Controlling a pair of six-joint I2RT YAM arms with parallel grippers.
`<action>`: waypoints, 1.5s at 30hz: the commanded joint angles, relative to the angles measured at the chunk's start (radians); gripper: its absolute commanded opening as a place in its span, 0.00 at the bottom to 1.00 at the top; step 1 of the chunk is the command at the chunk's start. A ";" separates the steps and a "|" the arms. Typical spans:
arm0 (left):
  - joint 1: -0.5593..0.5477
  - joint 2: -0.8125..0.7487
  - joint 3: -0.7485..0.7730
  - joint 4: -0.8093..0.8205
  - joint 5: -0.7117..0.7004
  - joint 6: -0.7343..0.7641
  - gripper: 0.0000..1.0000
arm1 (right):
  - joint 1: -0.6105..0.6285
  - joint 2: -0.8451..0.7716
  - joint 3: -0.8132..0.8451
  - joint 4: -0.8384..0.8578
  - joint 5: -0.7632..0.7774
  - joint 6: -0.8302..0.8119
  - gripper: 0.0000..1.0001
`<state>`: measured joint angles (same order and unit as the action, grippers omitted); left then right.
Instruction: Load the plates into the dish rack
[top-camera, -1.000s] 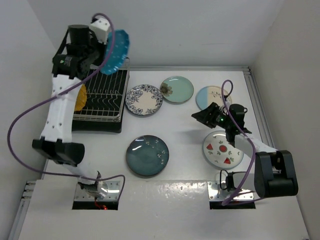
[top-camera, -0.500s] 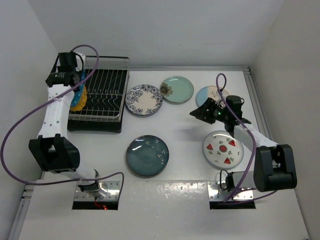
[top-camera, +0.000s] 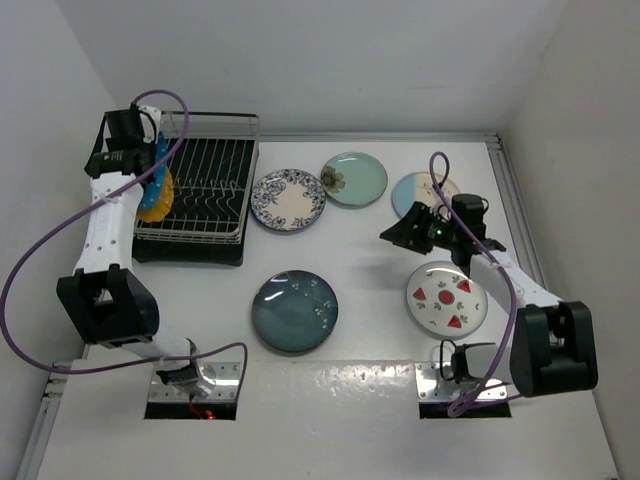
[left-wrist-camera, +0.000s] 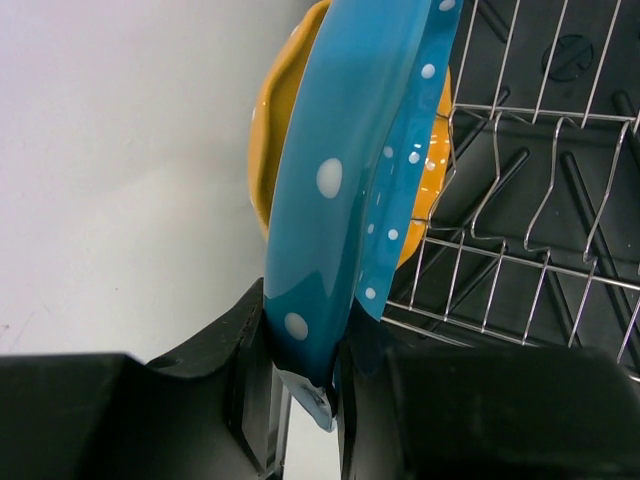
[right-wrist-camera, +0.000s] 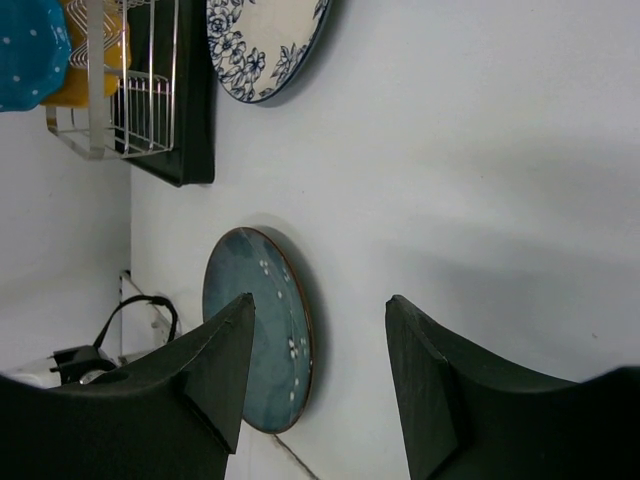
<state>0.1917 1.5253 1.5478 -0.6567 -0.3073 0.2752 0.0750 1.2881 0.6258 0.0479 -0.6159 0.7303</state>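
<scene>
Dotted blue plate (top-camera: 160, 165) from above: on edge at the left end of the dish rack (top-camera: 205, 190), right beside the yellow plate (top-camera: 156, 200), left gripper (top-camera: 135, 150) on its rim. Left wrist: jaws clamped on that dotted rim, rack wires just beside. Right wrist: right gripper (right-wrist-camera: 318, 350) well right of the rack, jaws apart on nothing, dark teal plate (right-wrist-camera: 255, 330) lying flat, right of the rack too.
</scene>
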 joint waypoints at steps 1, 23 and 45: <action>0.015 -0.019 0.022 0.172 -0.016 -0.034 0.00 | 0.006 -0.050 -0.014 -0.008 0.008 -0.042 0.55; 0.098 0.032 -0.058 0.121 0.226 -0.117 0.43 | -0.043 -0.130 0.049 -0.345 0.424 -0.048 0.89; 0.028 -0.056 0.175 -0.070 0.398 -0.054 0.71 | -0.494 -0.060 -0.189 -0.565 0.843 0.164 0.88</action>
<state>0.2214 1.5120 1.6798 -0.7006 0.0456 0.2054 -0.4164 1.1702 0.4557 -0.5682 0.2256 0.8524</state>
